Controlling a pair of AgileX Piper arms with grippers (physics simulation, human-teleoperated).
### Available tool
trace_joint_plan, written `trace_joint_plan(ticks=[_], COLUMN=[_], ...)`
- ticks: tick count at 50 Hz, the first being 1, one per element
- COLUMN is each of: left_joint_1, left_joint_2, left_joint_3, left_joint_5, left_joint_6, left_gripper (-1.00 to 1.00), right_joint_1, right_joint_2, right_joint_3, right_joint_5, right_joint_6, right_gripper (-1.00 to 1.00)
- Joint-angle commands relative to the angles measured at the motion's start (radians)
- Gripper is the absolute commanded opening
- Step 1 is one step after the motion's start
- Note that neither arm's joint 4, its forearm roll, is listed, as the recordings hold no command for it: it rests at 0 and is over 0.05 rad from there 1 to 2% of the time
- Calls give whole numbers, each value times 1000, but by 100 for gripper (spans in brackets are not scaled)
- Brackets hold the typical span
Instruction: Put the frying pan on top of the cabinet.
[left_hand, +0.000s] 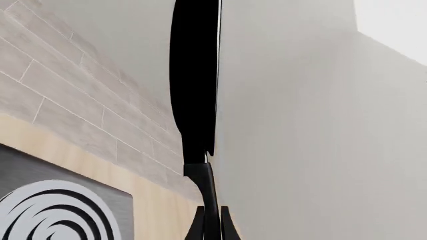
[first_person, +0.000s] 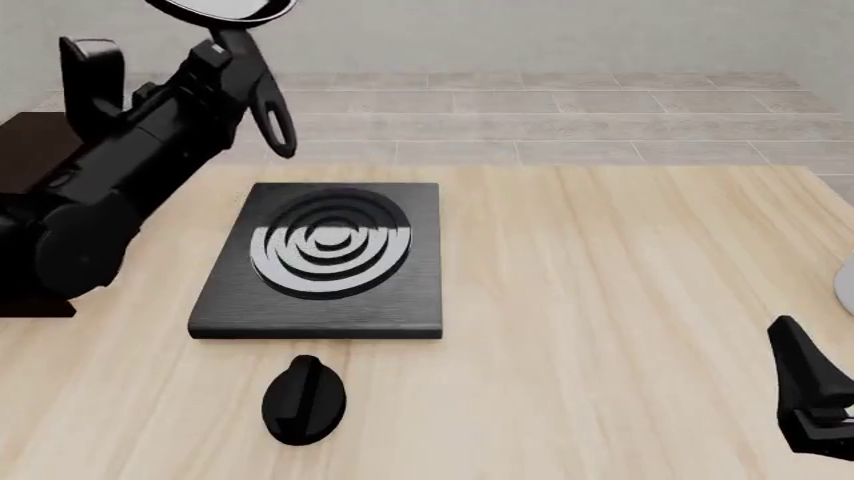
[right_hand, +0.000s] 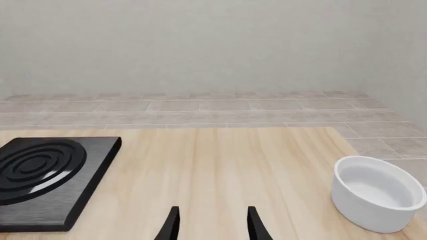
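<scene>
My left gripper (first_person: 224, 62) is shut on the long handle of the glossy black frying pan (first_person: 220, 8). It holds the pan high at the far left, cut off by the top edge of the front view, with the handle's loop (first_person: 276, 125) hanging down. The left wrist view shows the pan (left_hand: 193, 75) edge-on beyond my gripper (left_hand: 212, 227). The dark brown cabinet (first_person: 24, 135) stands at the left edge, mostly hidden behind my left arm. My right gripper (right_hand: 210, 224) is open and empty, low over the table's near right part (first_person: 811, 395).
A square black stove plate (first_person: 320, 255) with silver rings lies left of centre. A small black oval knob (first_person: 304, 400) lies in front of it. A white bowl (right_hand: 377, 192) stands near the table's right edge. A tiled ledge and wall run behind the table.
</scene>
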Motion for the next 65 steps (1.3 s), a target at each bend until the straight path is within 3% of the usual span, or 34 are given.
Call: trace_joint_plan(ticks=[1, 16, 17, 22, 38, 65], left_joint_1=[84, 189, 213, 256, 357, 434], left_joint_2=[-83, -112, -97, -105, -196, -137], left_joint_3=[59, 152, 169, 207, 285, 303], left_joint_5=[-58, -129, -149, -178, -174, -220], left_joint_6=[-47, -98, -130, -156, -198, -280], left_gripper=[-100, -100, -100, -100, -100, -100], right_joint_1=[1, 4, 5, 7, 10, 11], right_joint_2=[0, 1, 2, 3, 0, 1], right_joint_3=[0, 0, 0, 0, 0, 0], right_joint_5=[0, 0, 0, -1, 0, 0], right_joint_6=[-1, -6, -8, -11, -22, -28], right_gripper=[100, 100, 100, 100, 100, 100])
